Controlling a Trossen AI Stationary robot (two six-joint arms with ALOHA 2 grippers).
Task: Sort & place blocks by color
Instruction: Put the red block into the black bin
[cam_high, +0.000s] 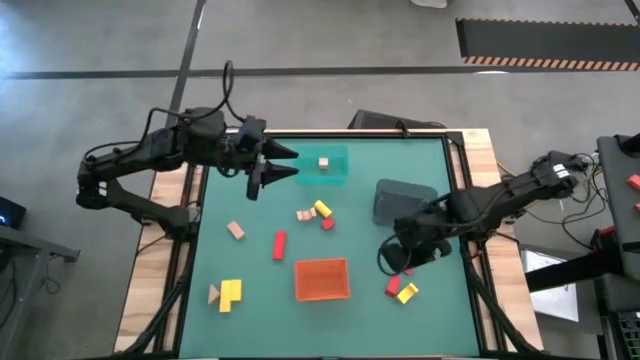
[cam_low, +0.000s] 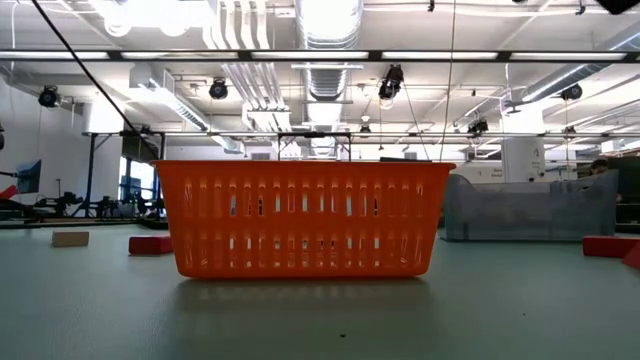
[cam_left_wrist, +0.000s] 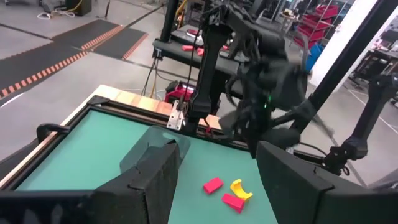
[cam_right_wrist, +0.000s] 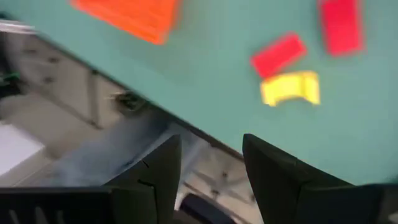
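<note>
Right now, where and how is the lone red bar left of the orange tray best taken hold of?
The red bar lies flat, long axis running toward and away from the table's front, with clear mat around it. Probably best: descend from straight above and close the fingers across its narrow width at mid-length. The left gripper, open near the teal tray, seems nearer.

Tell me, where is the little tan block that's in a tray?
In the high view, the tan block sits inside the teal tray at the table's far edge, just right of the left gripper.

Two dark, jointed arms trailing black cables — each gripper (cam_high: 274, 162) (cam_high: 398, 262) ends in tapered black fingers.
</note>
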